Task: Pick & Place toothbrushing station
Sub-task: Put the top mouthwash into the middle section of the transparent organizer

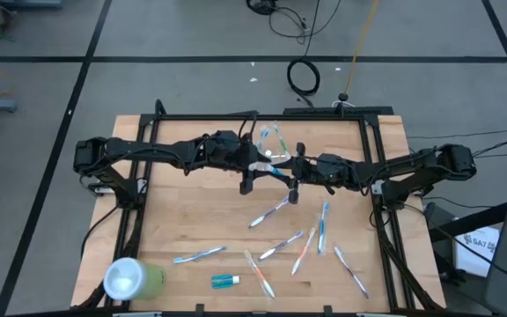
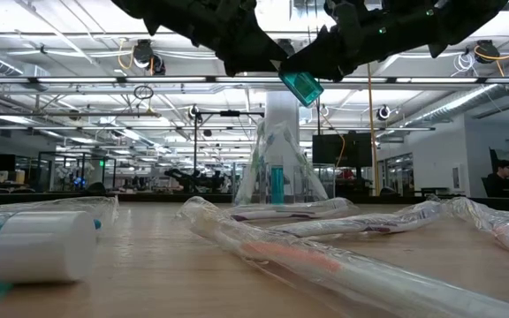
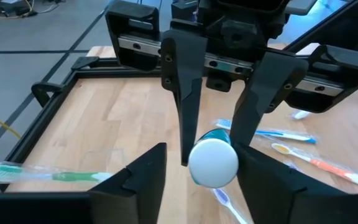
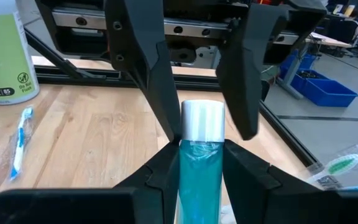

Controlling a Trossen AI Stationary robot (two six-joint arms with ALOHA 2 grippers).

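Observation:
My right gripper (image 4: pixel 199 144) is shut on a teal toothpaste tube with a white cap (image 4: pixel 202 121), held high above the table's middle (image 1: pixel 277 172); the tube also shows in the low view (image 2: pixel 300 86). My left gripper (image 3: pixel 201 149) is open and faces it, with its fingers on either side of the cap (image 3: pixel 213 163). The clear cup (image 1: pixel 271 145) stands on its base just beyond the grippers, with wrapped toothbrushes upright in it, and shows in the low view too (image 2: pixel 277 163). My right gripper pinches the tube's teal body (image 4: pixel 197 165) between its two fingers, just behind the cap. The fingers come level from the table's right and lie along the tube, cap pointing away from them. The tube is lifted clear of the table. My left gripper stands around the cap; whether one finger (image 4: pixel 166 118) touches it, I cannot tell.
Several wrapped toothbrushes (image 1: pixel 284 242) lie scattered on the near half of the table. A second small toothpaste tube (image 1: pixel 225 280) lies near the front edge. A light-green canister stands at the near left corner. A black frame (image 1: pixel 262 116) runs around the table.

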